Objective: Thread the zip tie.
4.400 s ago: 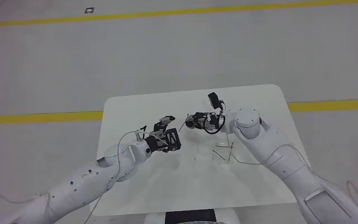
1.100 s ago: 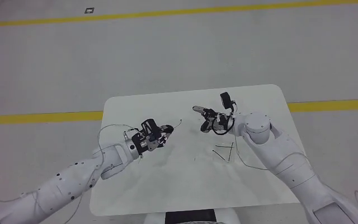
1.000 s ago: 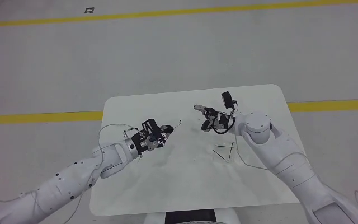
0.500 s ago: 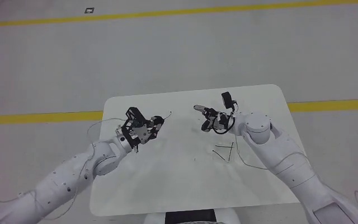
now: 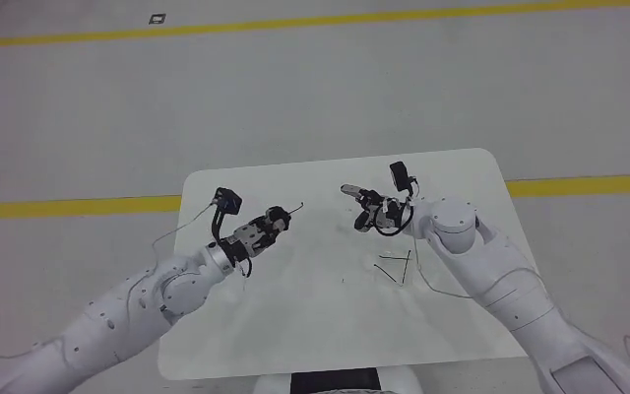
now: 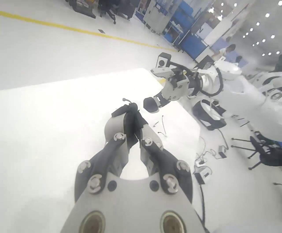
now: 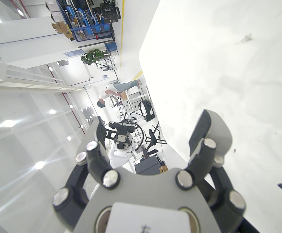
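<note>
Leftward, away from its partner, my left hand [image 6: 132, 119] has drawn, pinched shut on the thin zip tie [image 5: 293, 208], whose tip juts out above the desk [image 5: 295, 325]. Farther off, my right hand [image 7: 152, 123] gapes wide, holding nothing.

Bright ceiling lights [image 6: 267, 15], desk [image 6: 55, 106] blown out white in the wrist views (fisheye bend at edges), shadows faint.
</note>
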`<state>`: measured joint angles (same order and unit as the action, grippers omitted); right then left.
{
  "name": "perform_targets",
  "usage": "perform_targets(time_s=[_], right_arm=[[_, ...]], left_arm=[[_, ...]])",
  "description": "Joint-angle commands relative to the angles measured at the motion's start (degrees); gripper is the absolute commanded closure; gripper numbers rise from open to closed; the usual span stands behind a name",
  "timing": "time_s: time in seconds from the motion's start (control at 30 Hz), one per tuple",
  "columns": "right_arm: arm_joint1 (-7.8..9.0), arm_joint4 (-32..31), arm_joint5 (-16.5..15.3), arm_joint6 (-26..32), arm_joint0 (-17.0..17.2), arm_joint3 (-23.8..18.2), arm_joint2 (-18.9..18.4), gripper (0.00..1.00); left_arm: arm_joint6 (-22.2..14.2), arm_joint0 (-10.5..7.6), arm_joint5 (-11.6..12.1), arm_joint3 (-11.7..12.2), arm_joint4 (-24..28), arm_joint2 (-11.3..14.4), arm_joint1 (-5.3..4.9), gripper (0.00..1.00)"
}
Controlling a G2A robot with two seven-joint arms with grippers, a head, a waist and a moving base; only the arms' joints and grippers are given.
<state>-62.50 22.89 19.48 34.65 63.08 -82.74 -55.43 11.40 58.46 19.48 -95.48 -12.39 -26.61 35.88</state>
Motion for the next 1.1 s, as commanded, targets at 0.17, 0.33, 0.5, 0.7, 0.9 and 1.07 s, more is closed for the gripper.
perform_targets(time_s=[0.17, 0.33, 0.5, 0.7, 0.9, 1.07], right_arm=[[0.0, 0.0, 0.0, 0.0, 0.0, 0.0, 0.0, 0.0], [0.0, 0.0, 0.0, 0.0, 0.0, 0.0, 0.0, 0.0], [0.0, 0.0, 0.0, 0.0, 0.0, 0.0, 0.0, 0.0], [0.0, 0.0, 0.0, 0.0, 0.0, 0.0, 0.0, 0.0], [0.0, 0.0, 0.0, 0.0, 0.0, 0.0, 0.0, 0.0], [0.0, 0.0, 0.0, 0.0, 0.0, 0.0, 0.0, 0.0]], left_arm=[[-2.3, -0.23, 0.0, -0.3, 8.2, 1.0, -1.02, 1.0], [-5.5, 0.07, 0.0, -1.4, 13.1, 0.2, -0.85, 1.0], [-6.6, -0.05, 0.0, -1.9, 11.7, 0.1, -0.74, 1.0], [-6.6, -0.05, 0.0, -1.9, 11.7, 0.1, -0.74, 1.0], [-8.7, 0.88, 0.0, -1.1, 18.6, -0.7, 0.12, 1.0], [-17.5, 2.44, 0.0, -2.1, 27.0, -4.1, 0.37, 1.0]])
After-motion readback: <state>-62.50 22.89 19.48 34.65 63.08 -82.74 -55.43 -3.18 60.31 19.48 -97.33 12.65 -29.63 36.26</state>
